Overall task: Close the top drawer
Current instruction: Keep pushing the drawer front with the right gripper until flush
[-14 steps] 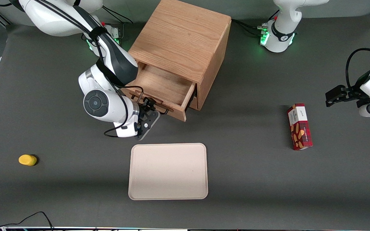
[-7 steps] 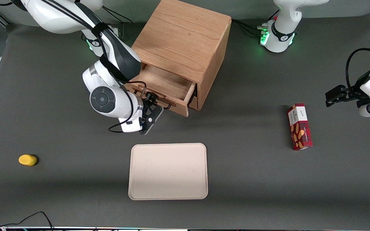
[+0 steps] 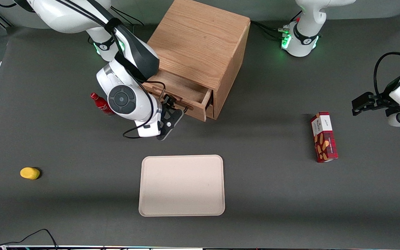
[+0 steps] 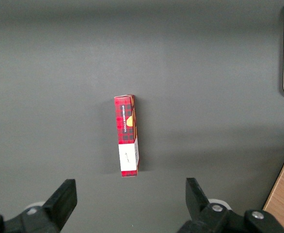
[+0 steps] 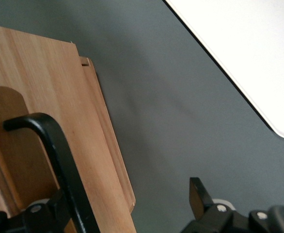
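1. top drawer [image 3: 182, 93] juts partway out of the oak cabinet [image 3: 200, 41], facing the front camera, not yet shut
2. my gripper [image 3: 173, 111] sits at the drawer's front panel with fingers spread, one on each side of the black handle [image 5: 59, 160], clamping nothing; i judge that lets me push the panel inward
3. counted: one cabinet, one beige tray [image 3: 182, 185], one red box [image 3: 324, 141], one red bottle [image 3: 100, 103], one yellow object [image 3: 30, 173]
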You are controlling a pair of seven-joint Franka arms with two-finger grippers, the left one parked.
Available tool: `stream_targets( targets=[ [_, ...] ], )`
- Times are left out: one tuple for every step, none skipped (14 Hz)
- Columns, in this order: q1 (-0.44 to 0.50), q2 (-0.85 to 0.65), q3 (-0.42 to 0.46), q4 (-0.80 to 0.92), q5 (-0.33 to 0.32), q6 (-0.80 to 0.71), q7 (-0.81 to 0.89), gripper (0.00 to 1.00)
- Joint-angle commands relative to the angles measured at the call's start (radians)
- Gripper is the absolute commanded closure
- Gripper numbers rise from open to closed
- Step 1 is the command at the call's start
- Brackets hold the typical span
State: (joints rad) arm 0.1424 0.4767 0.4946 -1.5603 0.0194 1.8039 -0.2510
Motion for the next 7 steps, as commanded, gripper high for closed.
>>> stream_targets(
  targets=[
    [-0.014,-0.023,0.038,-0.032,-0.016,-0.008,0.03,0.0],
    [-0.015,-0.023,0.039,-0.033,-0.016,-0.008,0.032,0.0],
    [-0.015,-0.023,0.041,-0.034,-0.016,-0.009,0.035,0.0],
    [-0.015,-0.021,0.044,-0.035,-0.016,-0.011,0.035,0.0],
    [-0.015,-0.018,0.048,-0.034,-0.016,-0.024,0.036,0.0],
    [-0.015,-0.018,0.051,-0.035,-0.016,-0.031,0.045,0.0],
    [-0.015,-0.017,0.055,-0.034,-0.016,-0.037,0.058,0.0]
  ],
)
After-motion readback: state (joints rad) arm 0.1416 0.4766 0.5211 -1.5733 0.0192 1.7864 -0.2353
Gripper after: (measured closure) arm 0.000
